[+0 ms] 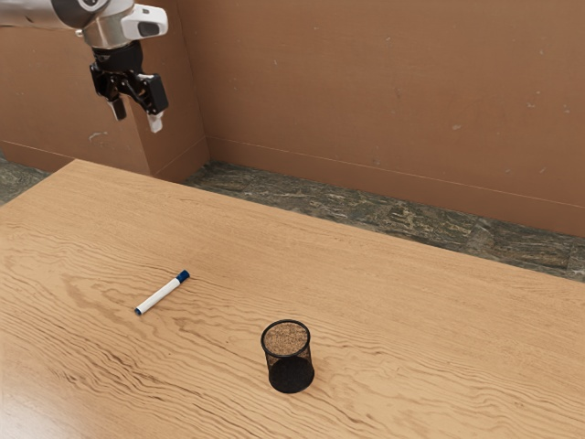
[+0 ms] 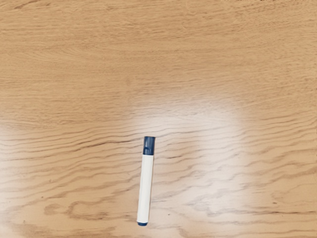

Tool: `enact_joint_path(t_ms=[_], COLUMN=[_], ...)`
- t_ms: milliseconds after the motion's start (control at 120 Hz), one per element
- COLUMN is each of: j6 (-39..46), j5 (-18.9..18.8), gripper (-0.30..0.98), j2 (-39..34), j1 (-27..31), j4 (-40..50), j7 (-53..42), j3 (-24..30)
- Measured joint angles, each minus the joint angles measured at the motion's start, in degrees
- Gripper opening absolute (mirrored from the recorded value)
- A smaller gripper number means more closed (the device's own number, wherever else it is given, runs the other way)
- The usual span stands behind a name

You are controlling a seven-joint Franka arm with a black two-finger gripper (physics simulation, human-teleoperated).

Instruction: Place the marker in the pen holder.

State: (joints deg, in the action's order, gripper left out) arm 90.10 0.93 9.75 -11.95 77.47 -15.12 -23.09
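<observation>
Well, marker (image 1: 161,294) lies on table (image 1: 411,320) (arm (image 1: 41,13) cut off, exterior view).

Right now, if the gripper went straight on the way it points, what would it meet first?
Pointing down, the open gripper would probably meet the table, or perhaps the marker lying on it; depth and exact line are unclear.

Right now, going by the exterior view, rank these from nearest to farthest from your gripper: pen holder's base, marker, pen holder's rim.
1. Marker: lying on the table, toward the exterior view's left.
2. Pen holder's rim: top of the holder, toward the exterior view's right from the marker.
3. Pen holder's base: below that rim, on the table.
</observation>
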Motion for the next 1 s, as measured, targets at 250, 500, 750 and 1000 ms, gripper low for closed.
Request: enact_joint_path(t_ms=[250,500,750,1000], j6=[-0.27,2.64,8.20,10.00], j5=[0.81,1.82,4.04,7.23], gripper=[0.67,0.66,0.66,0.67], j2=[0.03,13.30,28.38,33.31], j1=[0.09,-0.39,4.60,7.74], j4=[-0.07,-7.60,-7.53,-5.62], j7=[-0.34,-0.93,-1.43,-2.76], j3=[0.39,2.05,2.27,2.10])
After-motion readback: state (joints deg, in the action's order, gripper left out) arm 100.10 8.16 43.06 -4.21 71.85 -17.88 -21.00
